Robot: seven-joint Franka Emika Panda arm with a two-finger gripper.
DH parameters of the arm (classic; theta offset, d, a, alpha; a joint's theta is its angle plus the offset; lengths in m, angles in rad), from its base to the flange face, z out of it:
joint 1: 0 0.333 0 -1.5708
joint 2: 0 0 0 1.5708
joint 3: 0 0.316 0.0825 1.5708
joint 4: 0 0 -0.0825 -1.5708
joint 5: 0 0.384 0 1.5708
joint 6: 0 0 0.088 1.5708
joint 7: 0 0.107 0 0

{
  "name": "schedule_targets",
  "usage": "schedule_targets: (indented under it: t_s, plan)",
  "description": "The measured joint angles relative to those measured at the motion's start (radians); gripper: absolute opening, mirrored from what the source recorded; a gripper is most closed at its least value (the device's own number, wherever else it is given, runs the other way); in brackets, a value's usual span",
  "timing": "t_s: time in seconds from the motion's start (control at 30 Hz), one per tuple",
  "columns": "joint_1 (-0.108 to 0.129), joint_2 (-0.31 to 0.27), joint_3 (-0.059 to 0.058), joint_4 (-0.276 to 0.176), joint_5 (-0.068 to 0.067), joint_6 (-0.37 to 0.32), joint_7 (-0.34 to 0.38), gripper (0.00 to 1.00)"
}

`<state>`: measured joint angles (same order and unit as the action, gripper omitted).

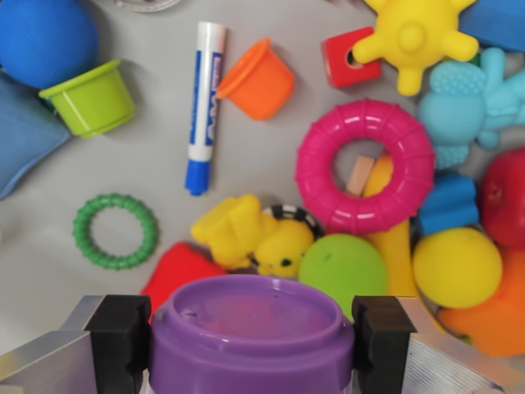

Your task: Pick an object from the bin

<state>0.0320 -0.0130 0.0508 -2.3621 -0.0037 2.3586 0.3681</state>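
A purple cup (250, 336) fills the bottom middle of the wrist view, held between my two black fingertips (120, 336). My gripper (250, 341) is shut on it, one pad on each side of its rim. Below and beyond it lies the grey bin floor (156, 164) with many toys. The cup hides what sits directly under it.
On the bin floor lie a blue-capped marker (204, 103), an orange cup (258, 78), a green cup (92, 97), a blue ball (45, 37), a green ring (115, 231), a pink ring (365, 166), a yellow duck (250, 234), a green ball (343, 267), a yellow ball (456, 267) and a yellow spiky ball (414, 37).
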Motion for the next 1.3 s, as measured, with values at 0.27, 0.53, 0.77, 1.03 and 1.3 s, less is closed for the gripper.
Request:
schedule_targets:
  t_s: [0.27, 0.53, 0.77, 1.03, 1.3]
  plan:
    - [0.001, -0.047, 0.0, 0.027, 0.004, -0.076, -0.002, 0.0]
    - [0.002, -0.08, 0.0, 0.055, 0.006, -0.14, -0.004, 0.0]
    - [0.002, -0.099, 0.0, 0.073, 0.007, -0.18, -0.005, 0.0]
    - [0.002, -0.11, 0.0, 0.087, 0.008, -0.206, -0.006, 0.0]
    - [0.002, -0.11, 0.0, 0.087, 0.008, -0.208, -0.006, 0.0]
